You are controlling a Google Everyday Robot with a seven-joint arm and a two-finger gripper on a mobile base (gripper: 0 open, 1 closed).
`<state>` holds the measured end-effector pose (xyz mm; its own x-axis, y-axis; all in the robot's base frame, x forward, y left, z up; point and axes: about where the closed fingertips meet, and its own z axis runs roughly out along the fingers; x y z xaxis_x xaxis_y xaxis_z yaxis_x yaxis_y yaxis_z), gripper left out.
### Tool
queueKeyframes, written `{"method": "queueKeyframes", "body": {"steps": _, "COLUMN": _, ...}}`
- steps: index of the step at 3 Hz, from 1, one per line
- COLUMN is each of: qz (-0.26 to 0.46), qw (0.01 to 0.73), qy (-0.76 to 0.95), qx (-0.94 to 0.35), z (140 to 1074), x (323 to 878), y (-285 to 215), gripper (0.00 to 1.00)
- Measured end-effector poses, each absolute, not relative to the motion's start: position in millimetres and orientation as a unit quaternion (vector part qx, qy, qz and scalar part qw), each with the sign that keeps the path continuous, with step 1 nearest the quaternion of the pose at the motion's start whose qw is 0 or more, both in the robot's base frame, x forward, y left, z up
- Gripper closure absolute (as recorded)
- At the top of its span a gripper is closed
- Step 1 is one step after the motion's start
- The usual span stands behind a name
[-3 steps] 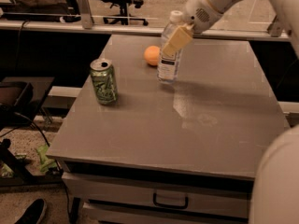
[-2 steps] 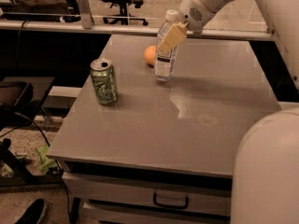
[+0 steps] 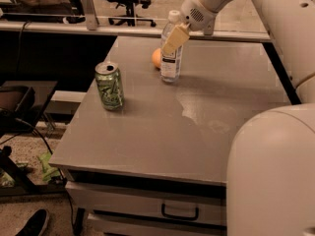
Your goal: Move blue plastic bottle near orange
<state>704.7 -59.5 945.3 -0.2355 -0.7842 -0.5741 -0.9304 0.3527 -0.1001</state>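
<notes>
The blue plastic bottle [image 3: 170,58] is clear with a white cap and a white label, and it is upright at the far middle of the grey table [image 3: 162,127]. My gripper [image 3: 172,40] reaches in from the upper right and is opening around the bottle's upper body. One cream finger [image 3: 175,37] lies across the bottle's front and the other is hidden behind it. The orange [image 3: 156,58] sits right beside the bottle on its left, partly covered by it. I cannot tell whether the bottle's base rests on the table.
A green drink can [image 3: 109,85] stands upright at the table's left side. A drawer with a handle [image 3: 179,213] is below the front edge. My arm's large white body [image 3: 270,176] fills the lower right. Office chairs and cables lie beyond and left of the table.
My gripper has carried the bottle a short way left across the table, so it is now right next to the orange. The can and the orange have not moved.
</notes>
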Motion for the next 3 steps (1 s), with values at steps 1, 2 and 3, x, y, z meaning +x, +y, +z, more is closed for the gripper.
{"method": "queueKeyframes", "body": {"steps": 1, "qz": 0.112, "qw": 0.267, "qy": 0.777, "qx": -0.560, "z": 939.3, "x": 711.4, "y": -57.5, "gripper": 0.53}}
{"method": "queueKeyframes", "body": {"steps": 2, "qz": 0.114, "qw": 0.267, "qy": 0.776, "qx": -0.560, "z": 936.9, "x": 712.4, "y": -55.4, "gripper": 0.30}}
{"method": "queueKeyframes", "body": {"steps": 3, "qz": 0.115, "qw": 0.266, "qy": 0.776, "qx": -0.561, "z": 934.0, "x": 713.8, "y": -53.0, "gripper": 0.07}}
